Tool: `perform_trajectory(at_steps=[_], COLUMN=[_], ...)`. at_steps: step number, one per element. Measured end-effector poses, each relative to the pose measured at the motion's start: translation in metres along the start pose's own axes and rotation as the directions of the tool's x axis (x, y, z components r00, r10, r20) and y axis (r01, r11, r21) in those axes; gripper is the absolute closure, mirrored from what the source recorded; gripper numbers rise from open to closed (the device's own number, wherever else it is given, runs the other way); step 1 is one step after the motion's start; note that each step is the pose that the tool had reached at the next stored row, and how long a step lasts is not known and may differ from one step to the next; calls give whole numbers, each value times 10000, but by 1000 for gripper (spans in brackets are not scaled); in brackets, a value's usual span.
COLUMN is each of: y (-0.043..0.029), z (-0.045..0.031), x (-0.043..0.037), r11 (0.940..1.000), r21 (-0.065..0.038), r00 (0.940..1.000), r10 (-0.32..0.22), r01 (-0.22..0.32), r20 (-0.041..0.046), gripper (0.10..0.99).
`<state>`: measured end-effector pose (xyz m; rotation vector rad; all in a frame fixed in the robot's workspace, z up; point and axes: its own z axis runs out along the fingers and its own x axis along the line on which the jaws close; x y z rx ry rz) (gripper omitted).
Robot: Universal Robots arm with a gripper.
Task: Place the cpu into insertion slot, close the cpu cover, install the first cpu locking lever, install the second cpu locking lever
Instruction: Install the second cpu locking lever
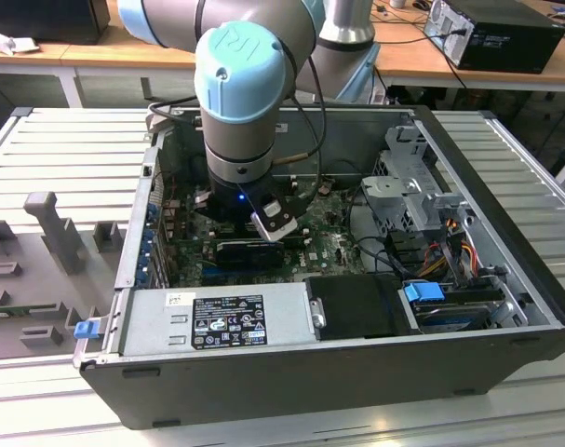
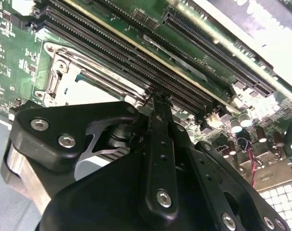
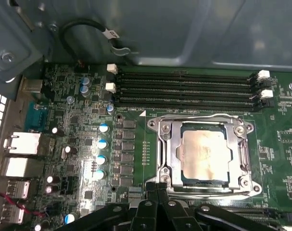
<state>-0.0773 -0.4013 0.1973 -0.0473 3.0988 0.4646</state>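
The arm [image 1: 245, 93] reaches down into an open computer case [image 1: 356, 307] that lies on a ribbed metal counter [image 1: 59, 149]. Its wrist hangs low over the green motherboard [image 1: 333, 247], in the middle of the case in the exterior view.

In the first wrist view the cpu [image 3: 205, 153] sits flat in the socket, its dull silver top facing up. The cover [image 3: 167, 144] lies flat around it, and the chip shows through its square opening. The socket is just beside the four dark memory slots [image 3: 184, 86], which run along one of its sides. A row of small blue-topped capacitors [image 3: 103, 151] stands on the other side of the socket, a little apart from it.

The end effector [image 3: 158, 185] is at the edge of the socket, next to the cover frame. Its two black fingertips are pressed together with no gap between them and nothing held. In the second wrist view the end effector [image 2: 158, 98] points at the edge of the memory slots [image 2: 136, 62], and one corner of the socket frame [image 2: 59, 72] shows behind its black body. Whether the fingertips touch the board I cannot tell.
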Motion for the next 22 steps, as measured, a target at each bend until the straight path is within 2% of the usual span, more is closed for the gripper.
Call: perform_trajectory(at_steps=[3, 9, 13, 15, 18, 22], y=[-1, -6, 12, 44, 70, 76], z=[16, 31, -27, -126, -210, -231], x=[7, 44, 45, 44, 43, 43], r11=[10000, 10000, 9999, 9999, 9999, 10000], r21=[-89, -93, -103, -103, -100, -97], r00=[10000, 10000, 10000, 10000, 10000, 10000], r10=[0, 0, 7, 13, 15, 15], r01=[1, 0, -7, -13, -15, -15], r20=[5, 2, 6, 7, 9, 9], gripper=[980, 980, 980, 980, 980, 980])
